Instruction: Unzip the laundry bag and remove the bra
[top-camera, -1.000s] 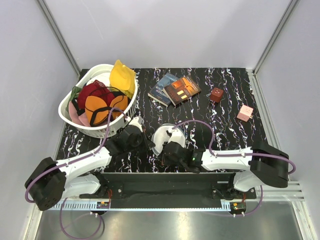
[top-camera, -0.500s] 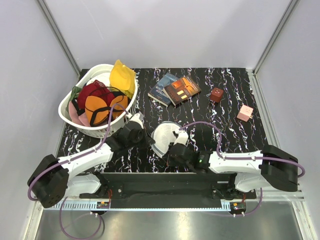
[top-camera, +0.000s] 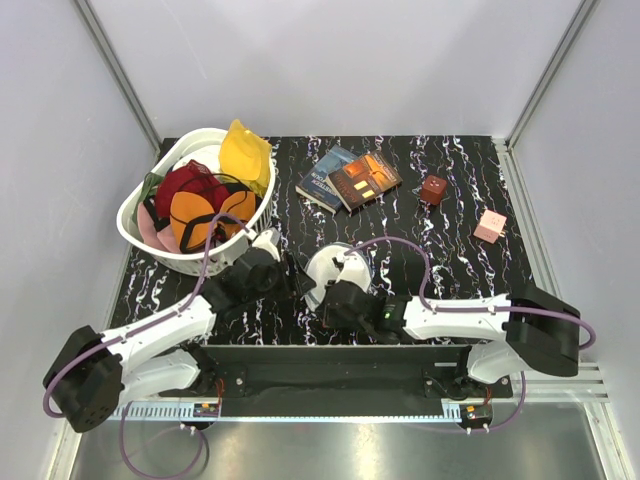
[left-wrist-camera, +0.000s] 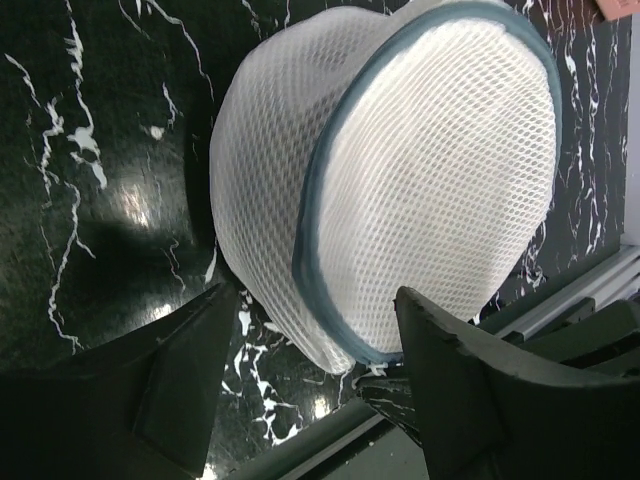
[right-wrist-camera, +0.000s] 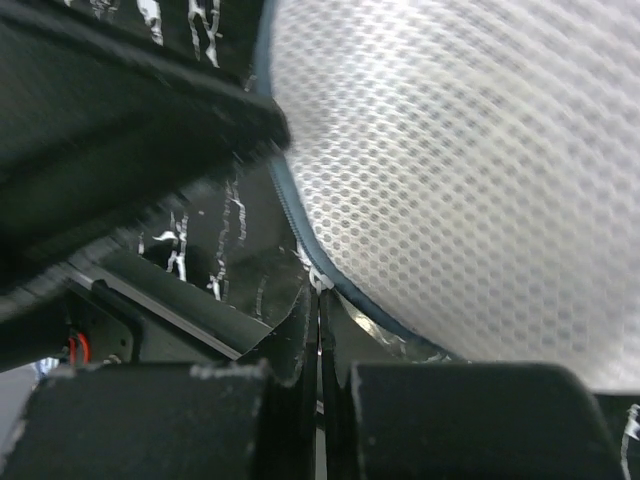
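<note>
The laundry bag (top-camera: 338, 268) is a white mesh dome with a grey-blue zip seam, lying on the black marbled table near its front edge. It fills the left wrist view (left-wrist-camera: 400, 170). My left gripper (left-wrist-camera: 315, 295) is open, with one finger on either side of the bag's lower rim and neither pressing it. In the top view it (top-camera: 284, 270) sits just left of the bag. My right gripper (right-wrist-camera: 320, 300) is shut on the small white zipper pull (right-wrist-camera: 320, 279) at the seam, at the bag's near side (top-camera: 333, 296). The bra is hidden.
A white slotted basket (top-camera: 134, 236) full of coloured clothes stands at the back left, close behind my left arm. Two books (top-camera: 350, 178), a small brown cube (top-camera: 433, 189) and a pink block (top-camera: 489, 226) lie toward the back right. The table's front rail runs just below the bag.
My left gripper has opened and now straddles the bag's rim. The right arm swung out to the right and came back, still pinching the pull; the bag shifted slightly.
</note>
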